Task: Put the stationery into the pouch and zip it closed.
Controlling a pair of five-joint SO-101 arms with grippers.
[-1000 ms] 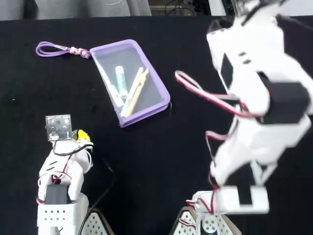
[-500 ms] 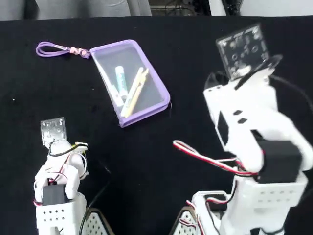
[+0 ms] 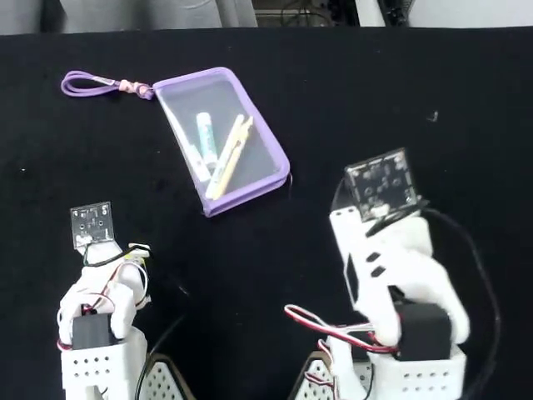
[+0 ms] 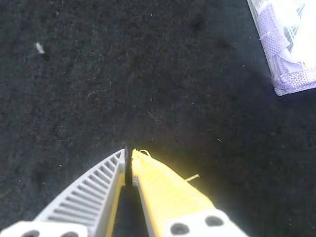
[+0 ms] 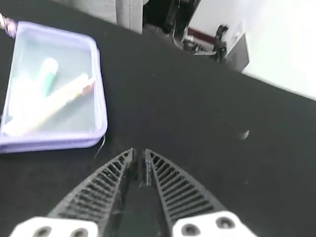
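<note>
A clear pouch with purple trim [image 3: 223,142] lies flat on the black table, its zip closed, with a glue stick [image 3: 205,133] and pale pens [image 3: 230,157] inside. A purple strap [image 3: 92,82] trails from its far-left corner. The pouch also appears in the right wrist view [image 5: 52,111], and its corner [image 4: 291,49] in the left wrist view. My left gripper [image 4: 131,159] is shut and empty, low over bare cloth near the left base. My right gripper [image 5: 139,158] is shut and empty, pulled back toward its base, right of the pouch.
The left arm [image 3: 100,292] is folded at the near left, the right arm [image 3: 396,283] folded at the near right. Black cloth [image 3: 400,100] covers the table. Behind the table's far edge stands room clutter [image 5: 207,39].
The right arm has swung down from high over the right side and folded back toward its base. The left arm has drawn back slightly. The pouch has not moved.
</note>
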